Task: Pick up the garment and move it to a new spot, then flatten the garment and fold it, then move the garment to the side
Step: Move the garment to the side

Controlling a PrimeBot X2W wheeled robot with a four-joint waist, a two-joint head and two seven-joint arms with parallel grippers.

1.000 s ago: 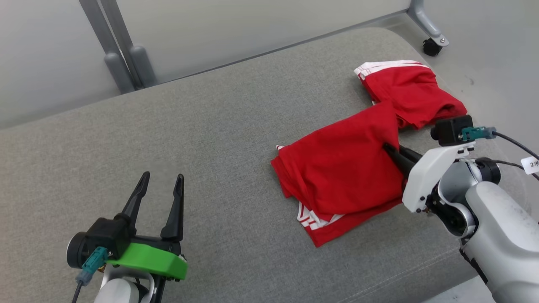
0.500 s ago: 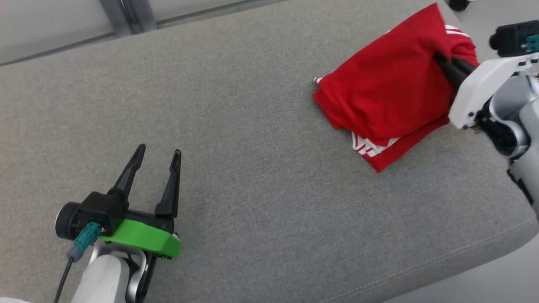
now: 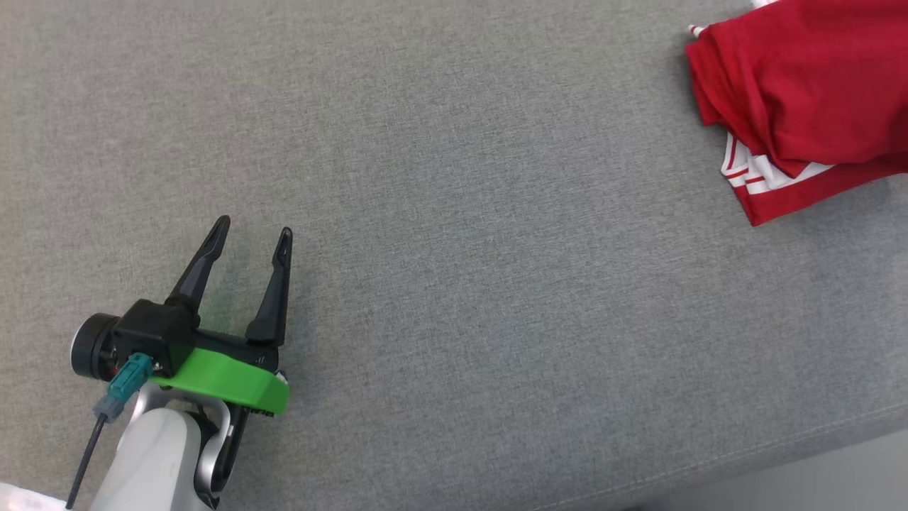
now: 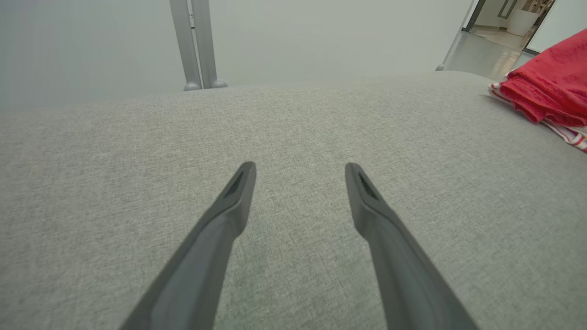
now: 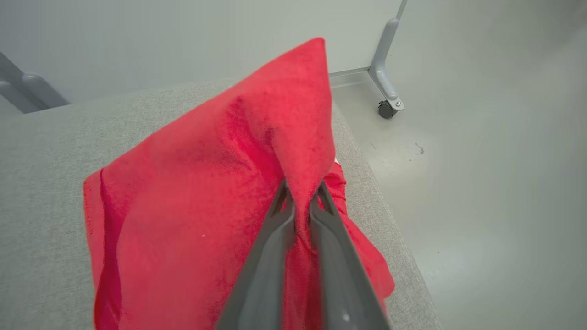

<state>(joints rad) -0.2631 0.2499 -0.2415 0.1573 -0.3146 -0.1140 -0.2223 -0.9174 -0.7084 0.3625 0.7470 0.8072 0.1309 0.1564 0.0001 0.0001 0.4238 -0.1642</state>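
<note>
The garment is red with white stripes at its hem and lies bunched at the upper right of the head view; it also shows at the right edge of the left wrist view as a red garment. My right gripper is shut on a raised fold of the garment, which drapes down to the left. My left gripper stands open at the lower left over bare cushion, far from the cloth; its fingers have nothing between them.
A grey fabric cushion bears everything; its front edge runs along the lower right. Past its right end lies pale floor with a caster wheel on a grey frame leg. Grey posts stand behind the cushion.
The head camera has swung left and down and the right gripper has carried the garment farther right, so it has slid to the upper right corner and the right arm has left that picture. The left gripper stays open.
</note>
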